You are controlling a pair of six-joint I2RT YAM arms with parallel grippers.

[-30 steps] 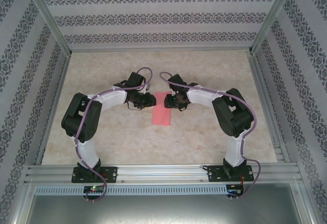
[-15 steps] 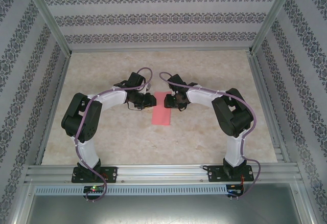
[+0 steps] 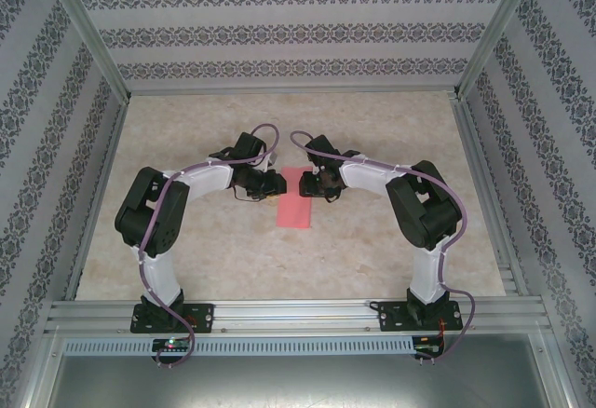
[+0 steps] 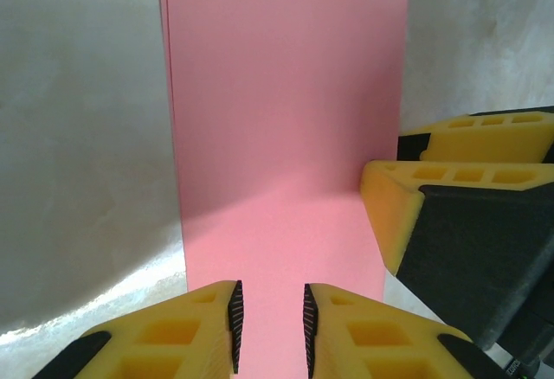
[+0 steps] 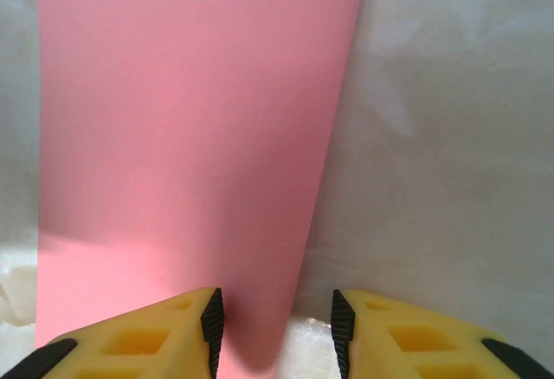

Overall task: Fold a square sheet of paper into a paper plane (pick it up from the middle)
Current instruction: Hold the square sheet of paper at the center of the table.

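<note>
The square sheet of paper [image 3: 294, 207] lies flat on the table as a narrow pink-red rectangle, with a doubled layer along one long edge [image 4: 166, 93]. My left gripper [image 3: 277, 184] hovers low over its left side. In the left wrist view the left gripper [image 4: 269, 323] stands open by a narrow gap, with the paper [image 4: 286, 119] flat beneath it. My right gripper [image 3: 309, 184] is over the sheet's right side. In the right wrist view the right gripper [image 5: 277, 327] is open, and the paper's [image 5: 190, 119] right edge runs between its fingers. The right gripper's yellow fingers [image 4: 450, 180] sit close to the left gripper.
The marble-patterned table top [image 3: 372, 250] spreads around the sheet. Patterned walls [image 3: 298, 31] and aluminium frame rails [image 3: 298, 310] enclose it. Both arms bend inward, with their wrists nearly meeting at the middle.
The left arm's elbow has shifted slightly and its jaws have narrowed a little. The paper and the right arm have not moved.
</note>
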